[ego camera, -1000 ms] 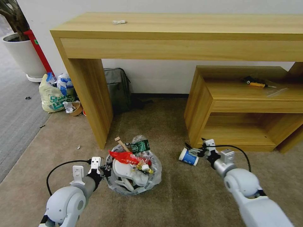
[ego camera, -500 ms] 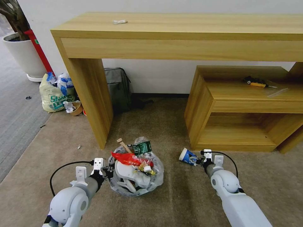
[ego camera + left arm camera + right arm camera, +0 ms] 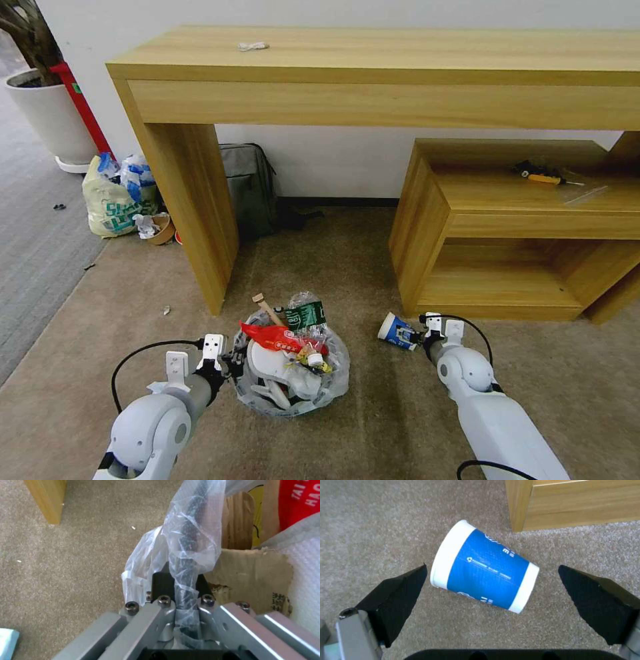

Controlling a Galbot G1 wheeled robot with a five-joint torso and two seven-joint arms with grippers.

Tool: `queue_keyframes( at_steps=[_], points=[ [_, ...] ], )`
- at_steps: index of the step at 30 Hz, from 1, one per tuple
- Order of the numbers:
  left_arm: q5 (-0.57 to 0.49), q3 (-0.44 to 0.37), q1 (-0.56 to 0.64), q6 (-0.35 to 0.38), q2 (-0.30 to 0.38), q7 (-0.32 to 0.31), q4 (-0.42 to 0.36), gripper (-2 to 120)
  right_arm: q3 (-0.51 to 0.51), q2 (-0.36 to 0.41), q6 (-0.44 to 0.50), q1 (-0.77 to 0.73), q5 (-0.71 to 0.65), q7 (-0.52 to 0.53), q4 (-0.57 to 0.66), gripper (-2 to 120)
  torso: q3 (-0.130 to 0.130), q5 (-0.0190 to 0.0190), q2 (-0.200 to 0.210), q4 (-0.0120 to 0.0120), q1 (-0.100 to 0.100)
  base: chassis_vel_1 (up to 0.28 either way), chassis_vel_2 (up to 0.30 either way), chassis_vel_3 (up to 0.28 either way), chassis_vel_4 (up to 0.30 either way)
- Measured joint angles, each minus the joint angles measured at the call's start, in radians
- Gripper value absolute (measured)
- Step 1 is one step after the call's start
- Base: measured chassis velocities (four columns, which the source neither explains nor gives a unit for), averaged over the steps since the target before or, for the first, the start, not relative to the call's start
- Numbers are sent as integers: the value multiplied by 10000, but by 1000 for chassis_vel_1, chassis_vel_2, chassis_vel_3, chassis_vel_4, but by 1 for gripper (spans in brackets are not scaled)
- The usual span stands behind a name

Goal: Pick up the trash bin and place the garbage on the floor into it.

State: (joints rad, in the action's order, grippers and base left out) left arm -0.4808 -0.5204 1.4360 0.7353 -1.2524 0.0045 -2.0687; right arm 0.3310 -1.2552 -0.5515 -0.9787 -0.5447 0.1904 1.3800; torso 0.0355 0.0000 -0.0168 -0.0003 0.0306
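Down on beige carpet (image 3: 400, 413) beside wooden shelving (image 3: 467, 267), left gripper (image 3: 180, 580) pinching trash bin (image 3: 191, 530) rim, right gripper (image 3: 491, 577) gaping wide around blue cup (image 3: 485, 576).

We count one trash bin (image 3: 291, 393), one blue paper cup (image 3: 396, 331) on the floor (image 3: 373, 433), two grippers, one wooden desk, one low wooden shelf unit, one backpack (image 3: 250, 187).

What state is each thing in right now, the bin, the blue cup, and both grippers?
Trash bin: on the carpet, heaped with litter, rim gripped.
Blue cup: lying on its side on the carpet, not held.
Left gripper: shut on the bin's bag-covered rim.
Right gripper: open, fingers either side of the cup, not touching.
Carpet: bare around the cup.
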Motion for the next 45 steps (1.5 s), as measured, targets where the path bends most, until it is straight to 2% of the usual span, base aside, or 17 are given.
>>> queue_keyframes(
  at_steps=[2,11,25,29,32,33,35,37,39,41,43,44,45],
  points=[
    [21,42,-2,0,-38,10,4,0,-273,-168,-376,292,-92,527,-104,100,0,0,0,2,0,0,0,0,0],
    [53,21,6,0,-35,16,2,0,-673,-433,-1134,851,-446,1728,-531,100,0,0,0,0,0,0,0,0,0],
    [118,25,17,0,-75,22,-16,0,-738,-848,-1233,1514,-772,2226,-1617,100,0,0,0,1,1,0,0,0,0],
    [120,-13,29,0,-53,20,-29,0,-723,-931,-1233,1637,-953,2327,-1806,96,0,0,0,1,1,0,0,0,0],
    [120,-15,28,0,-59,20,-32,0,-717,-983,-1214,1677,-997,2388,-1915,83,-1,-1,0,1,1,0,0,0,0],
    [120,-15,28,0,-59,20,-32,0,-717,-983,-1214,1677,-997,2388,-1915,83,-1,-1,0,1,1,0,0,0,0],
    [119,-16,21,0,-59,20,-32,0,-705,-994,-1156,1679,-1000,2396,-1990,71,0,0,0,1,0,0,0,0,0],
    [119,-16,19,0,-58,20,-31,0,-703,-995,-1133,1678,-998,2397,-2004,70,0,0,0,0,1,0,0,0,0],
    [118,-15,11,0,-58,20,-22,0,-697,-995,-1060,1655,-963,2398,-2020,58,0,0,0,1,1,0,0,0,0],
    [118,-11,11,0,-59,19,-14,0,-697,-990,-1044,1636,-955,2398,-2020,55,0,0,0,1,0,0,0,0,0],
    [115,10,11,0,-64,22,4,0,-699,-962,-1011,1567,-943,2391,-2013,43,0,0,0,0,1,0,0,0,0],
    [115,10,11,0,-64,22,4,0,-699,-962,-1011,1567,-943,2391,-2013,43,0,0,0,0,1,0,0,0,0],
    [112,13,11,0,-64,24,6,0,-701,-954,-992,1546,-932,2375,-2012,38,0,0,0,0,0,0,0,0,0]
  ],
)
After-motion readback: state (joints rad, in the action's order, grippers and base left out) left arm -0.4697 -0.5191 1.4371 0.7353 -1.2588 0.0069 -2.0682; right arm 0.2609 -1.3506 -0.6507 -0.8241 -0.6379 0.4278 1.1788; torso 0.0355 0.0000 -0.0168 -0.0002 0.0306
